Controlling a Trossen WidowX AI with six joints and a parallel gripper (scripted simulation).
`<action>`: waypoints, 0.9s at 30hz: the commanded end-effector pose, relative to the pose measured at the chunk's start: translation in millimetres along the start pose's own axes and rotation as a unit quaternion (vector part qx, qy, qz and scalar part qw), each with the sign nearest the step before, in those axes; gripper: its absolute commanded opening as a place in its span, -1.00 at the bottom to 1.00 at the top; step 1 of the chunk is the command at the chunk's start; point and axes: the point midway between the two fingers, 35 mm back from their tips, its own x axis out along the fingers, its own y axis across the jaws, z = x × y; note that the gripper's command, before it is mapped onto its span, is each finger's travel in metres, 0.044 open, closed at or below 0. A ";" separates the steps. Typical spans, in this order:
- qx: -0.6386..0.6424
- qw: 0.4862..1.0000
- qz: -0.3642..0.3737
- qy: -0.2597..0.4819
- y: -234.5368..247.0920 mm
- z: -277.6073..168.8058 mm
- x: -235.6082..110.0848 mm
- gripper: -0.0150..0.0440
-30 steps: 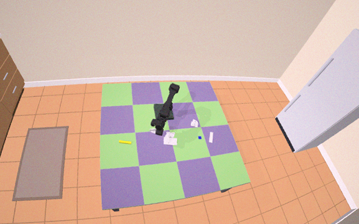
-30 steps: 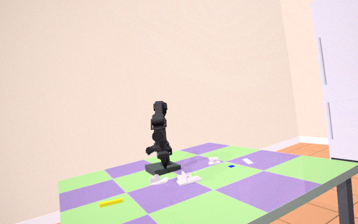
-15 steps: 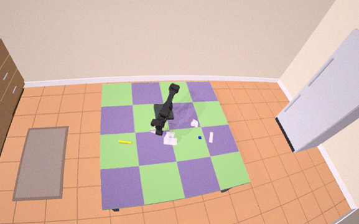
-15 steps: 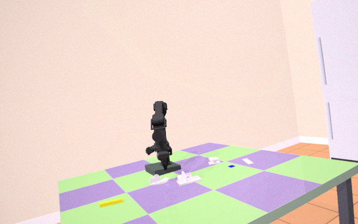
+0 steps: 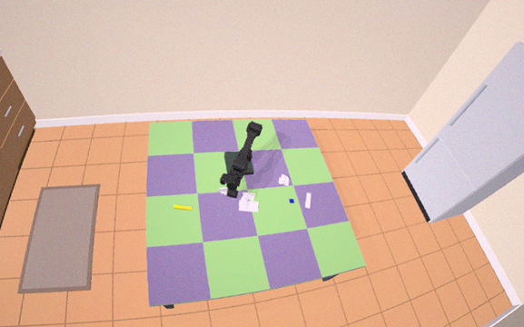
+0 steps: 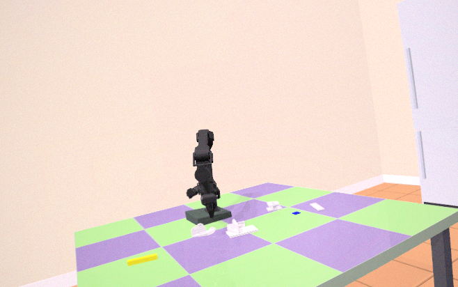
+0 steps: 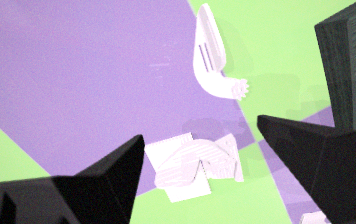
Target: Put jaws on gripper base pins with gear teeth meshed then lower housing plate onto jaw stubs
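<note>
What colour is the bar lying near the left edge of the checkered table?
The bar is yellow, seen best in the exterior view.

The open tool (image 7: 200,130) spans a white ridged piece (image 7: 187,162); beyond that piece lies a curved, toothed white jaw (image 7: 209,60).

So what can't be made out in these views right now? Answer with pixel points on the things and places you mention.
- Loose jaw (image 5: 222,191) (image 6: 199,230) (image 7: 208,65): in the top view the arm (image 5: 245,149) (image 6: 202,174) covers part of it.
- Gear teeth on the white stack (image 5: 248,202) (image 6: 240,229) (image 7: 182,167): too small in the top and exterior views; no clear mesh shows in the wrist view.
- Far white part (image 5: 283,179) (image 6: 273,205) (image 7: 313,218): cut off by the wrist view's lower edge.
- Fingertip gap: too small in the exterior view.
</note>
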 end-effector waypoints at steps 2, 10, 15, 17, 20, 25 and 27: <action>0.000 1.000 0.001 0.000 0.2 0.0 0.3 1.00; -0.001 1.000 -0.004 0.001 -1.0 -0.3 -5.1 0.82; -0.001 1.000 -0.005 0.001 -1.4 -0.3 -6.6 0.38; -0.001 1.000 -0.005 0.001 -1.4 -0.3 -6.6 0.20; -0.001 1.000 -0.005 0.001 -1.4 -0.3 -6.6 -0.07; -0.001 1.000 -0.005 0.001 -1.4 -0.3 -6.6 -0.49; -0.001 1.000 -0.005 0.001 -1.4 -0.3 -6.6 -0.49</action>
